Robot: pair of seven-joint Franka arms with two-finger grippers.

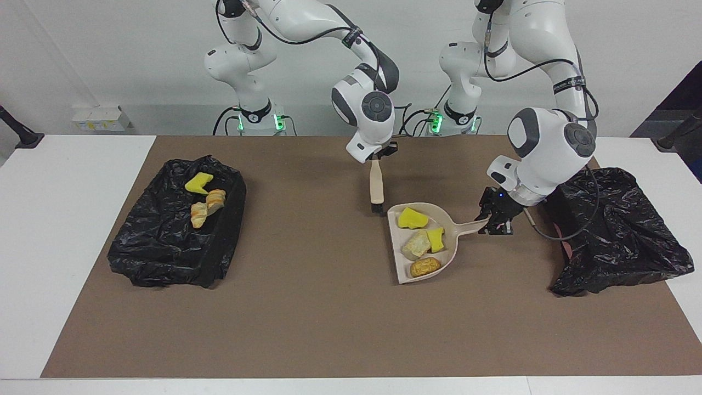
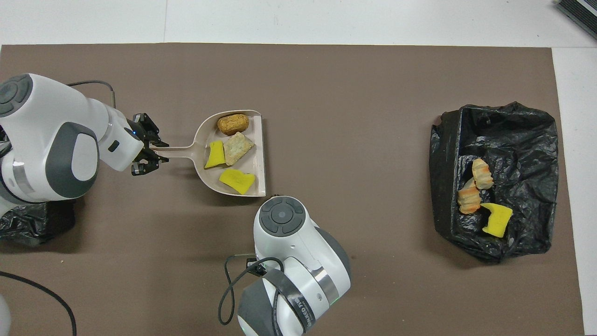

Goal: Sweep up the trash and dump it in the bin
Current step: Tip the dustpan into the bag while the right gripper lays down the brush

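The light, soft trash (image 1: 419, 243) was carried loose in the dustpan (image 1: 447, 255), clamped by its thin handle in the left tool (image 1: 490, 222), while the brush (image 1: 376, 186) was clamped in the right tool (image 1: 376, 158).

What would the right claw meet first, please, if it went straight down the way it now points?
Probably the brown mat: the right claw points down with the brush hanging below it, so the bristles would touch first, just beside the dustpan rim, though depth is unclear.
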